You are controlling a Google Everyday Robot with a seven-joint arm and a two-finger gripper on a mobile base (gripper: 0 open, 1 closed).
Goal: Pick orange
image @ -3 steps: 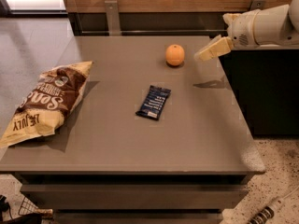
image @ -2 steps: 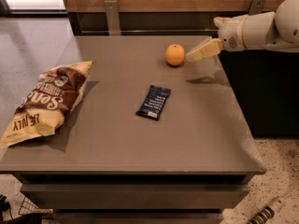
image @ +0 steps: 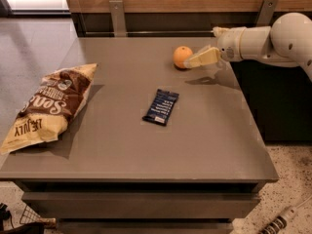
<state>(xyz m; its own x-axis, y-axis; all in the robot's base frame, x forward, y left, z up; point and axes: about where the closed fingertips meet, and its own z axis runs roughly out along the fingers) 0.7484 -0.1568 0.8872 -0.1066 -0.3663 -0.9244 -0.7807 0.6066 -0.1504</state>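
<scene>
The orange [image: 182,56] is a small round fruit on the grey table [image: 122,145], at the far side right of the middle. My gripper [image: 202,50] reaches in from the right on a white arm [image: 273,40]. It is open, and its lower cream finger [image: 204,58] lies just right of the orange, close to it or touching it. The gripper holds nothing.
A dark blue snack bar [image: 161,107] lies mid-table. A brown and cream chip bag [image: 46,106] lies at the left edge. A wooden wall with metal brackets [image: 117,13] runs behind the table. The table's right edge drops to speckled floor [image: 287,179].
The gripper has moved left along the far side of the table, from well right of the orange to right beside it. The orange, snack bar and chip bag have not moved.
</scene>
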